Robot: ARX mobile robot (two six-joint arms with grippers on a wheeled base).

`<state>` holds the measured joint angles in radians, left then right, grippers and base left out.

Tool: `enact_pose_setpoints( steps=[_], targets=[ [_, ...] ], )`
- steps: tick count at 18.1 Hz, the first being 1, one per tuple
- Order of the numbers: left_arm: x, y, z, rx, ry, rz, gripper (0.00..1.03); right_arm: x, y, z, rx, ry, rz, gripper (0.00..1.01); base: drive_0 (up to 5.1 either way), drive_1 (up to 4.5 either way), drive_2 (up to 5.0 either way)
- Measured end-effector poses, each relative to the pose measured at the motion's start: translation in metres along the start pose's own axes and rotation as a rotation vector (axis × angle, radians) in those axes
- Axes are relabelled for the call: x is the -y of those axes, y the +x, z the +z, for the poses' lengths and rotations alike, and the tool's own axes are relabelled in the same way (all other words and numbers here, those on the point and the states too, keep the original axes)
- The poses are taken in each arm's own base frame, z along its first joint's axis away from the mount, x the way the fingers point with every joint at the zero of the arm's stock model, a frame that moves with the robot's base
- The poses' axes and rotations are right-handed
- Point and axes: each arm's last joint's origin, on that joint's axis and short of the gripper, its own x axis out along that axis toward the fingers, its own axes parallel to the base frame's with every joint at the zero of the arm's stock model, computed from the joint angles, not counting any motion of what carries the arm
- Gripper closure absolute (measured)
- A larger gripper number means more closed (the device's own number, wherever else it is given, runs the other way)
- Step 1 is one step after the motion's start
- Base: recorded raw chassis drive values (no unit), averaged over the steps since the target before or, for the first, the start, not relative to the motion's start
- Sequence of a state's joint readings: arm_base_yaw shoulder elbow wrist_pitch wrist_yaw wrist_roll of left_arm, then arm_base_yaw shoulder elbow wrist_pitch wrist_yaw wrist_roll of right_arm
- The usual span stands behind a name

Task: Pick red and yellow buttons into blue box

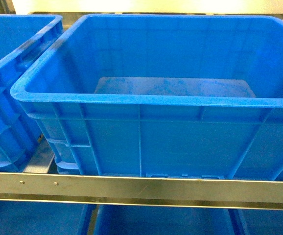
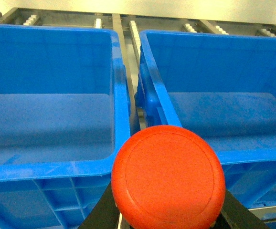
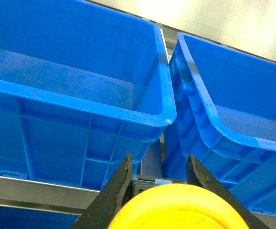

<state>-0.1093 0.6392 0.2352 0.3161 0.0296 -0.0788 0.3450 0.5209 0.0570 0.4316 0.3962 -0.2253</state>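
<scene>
The red button (image 2: 168,177) fills the lower middle of the left wrist view, its round cap facing the camera. My left gripper (image 2: 169,215) is shut on it, with black fingers (image 2: 102,212) showing on both sides. In the right wrist view the yellow button (image 3: 181,210) sits between the black fingers (image 3: 116,183) of my right gripper (image 3: 159,167), which is shut on its body. The blue box (image 1: 131,100) stands in the middle of the head view with nothing inside; its rim (image 2: 252,153) (image 3: 80,105) lies just ahead of both grippers. Neither gripper shows in the head view.
A second blue crate (image 1: 14,63) (image 2: 52,169) stands to the left, and another (image 3: 233,138) to the right. A metal shelf rail (image 1: 141,188) runs across in front of the crates. More blue bins (image 1: 156,223) sit on the level below. Roller tracks (image 2: 133,28) run behind.
</scene>
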Motion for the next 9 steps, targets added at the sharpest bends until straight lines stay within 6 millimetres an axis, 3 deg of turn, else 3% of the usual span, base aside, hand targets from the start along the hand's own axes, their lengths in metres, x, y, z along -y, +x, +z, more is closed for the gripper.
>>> enact_pose_setpoints(
  steps=[9],
  targets=[
    [0.0000,-0.0001,0.0002,0.002,0.000,0.000,0.78,0.0001,0.0000,0.0000,0.000,0.000,-0.001,0.72,0.0,0.00,0.0]
  ],
)
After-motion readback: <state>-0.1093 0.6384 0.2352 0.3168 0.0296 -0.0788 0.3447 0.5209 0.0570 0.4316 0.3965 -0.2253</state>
